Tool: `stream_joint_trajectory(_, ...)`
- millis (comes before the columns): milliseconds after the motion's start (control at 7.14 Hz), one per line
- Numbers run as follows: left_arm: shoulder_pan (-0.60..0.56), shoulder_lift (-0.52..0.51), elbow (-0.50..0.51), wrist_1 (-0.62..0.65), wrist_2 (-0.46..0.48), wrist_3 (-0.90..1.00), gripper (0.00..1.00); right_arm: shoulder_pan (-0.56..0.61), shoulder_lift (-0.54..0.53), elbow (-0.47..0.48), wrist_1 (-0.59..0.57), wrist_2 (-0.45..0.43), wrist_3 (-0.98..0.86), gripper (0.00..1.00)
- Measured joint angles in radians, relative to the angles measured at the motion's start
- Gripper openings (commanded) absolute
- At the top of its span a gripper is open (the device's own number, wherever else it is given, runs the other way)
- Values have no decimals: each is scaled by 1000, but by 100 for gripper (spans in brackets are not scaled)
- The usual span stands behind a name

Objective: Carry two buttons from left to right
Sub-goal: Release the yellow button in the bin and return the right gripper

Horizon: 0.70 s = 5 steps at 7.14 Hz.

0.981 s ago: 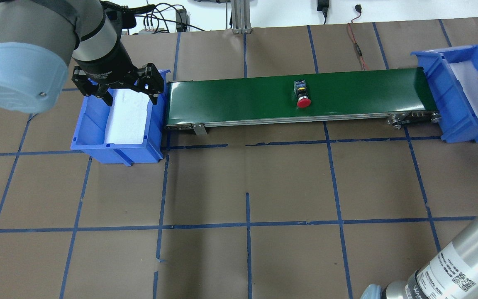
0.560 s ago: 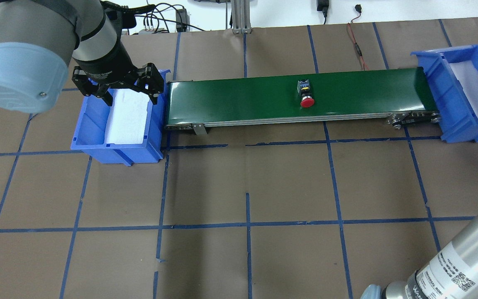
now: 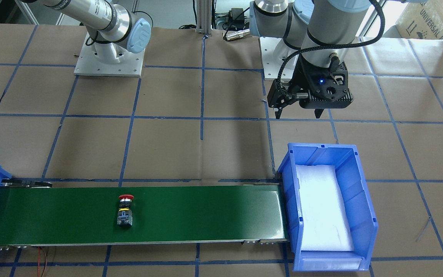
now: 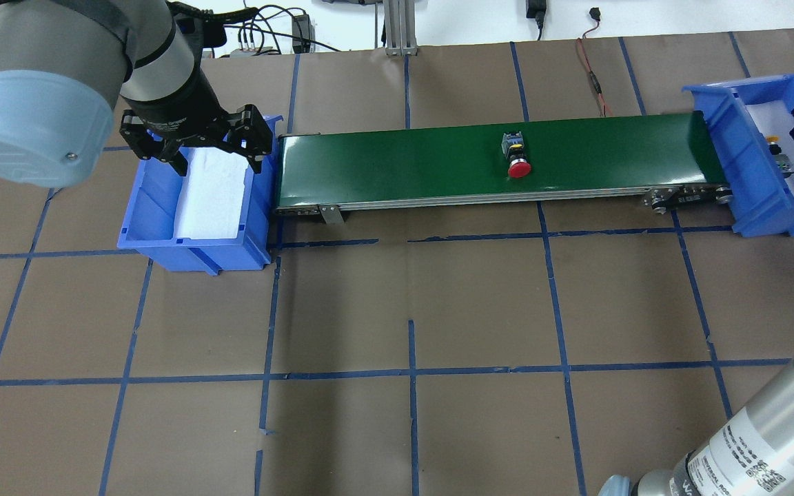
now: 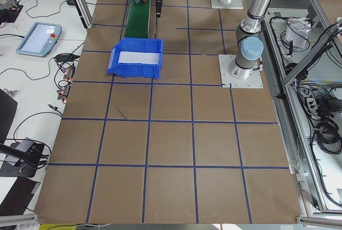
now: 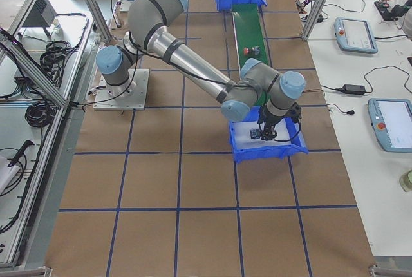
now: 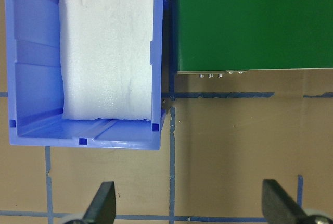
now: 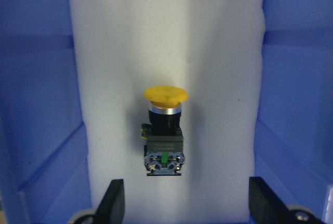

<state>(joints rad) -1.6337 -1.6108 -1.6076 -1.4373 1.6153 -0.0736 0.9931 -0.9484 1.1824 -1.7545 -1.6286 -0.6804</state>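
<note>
I count two buttons from here: one red-capped button, one yellow-capped button. Two blue bins, the left bin and the right bin. One green belt.

the room is bright and evenly lit from above — only soft, faint shadows lie on the brown paper. in the front-facing view the white foam is nearly blown out, and the green belt carries a pale sheen at its end. in the right wrist view the yellow button looks fairly sharp, while the blue bin walls go soft and hazy.
</note>
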Motion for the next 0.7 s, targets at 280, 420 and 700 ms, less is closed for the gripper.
stream_joint_trajectory(280,0,0,0,0,0,0,100,107,-71,1,99,0,40,100)
stream_joint_trajectory(420,0,-1,0,0,0,0,100,187,-91,9,129,1,73,100)
stream_joint_trajectory(700,0,-5,2,0,0,0,100,365,-95,73,92,5,167,100)
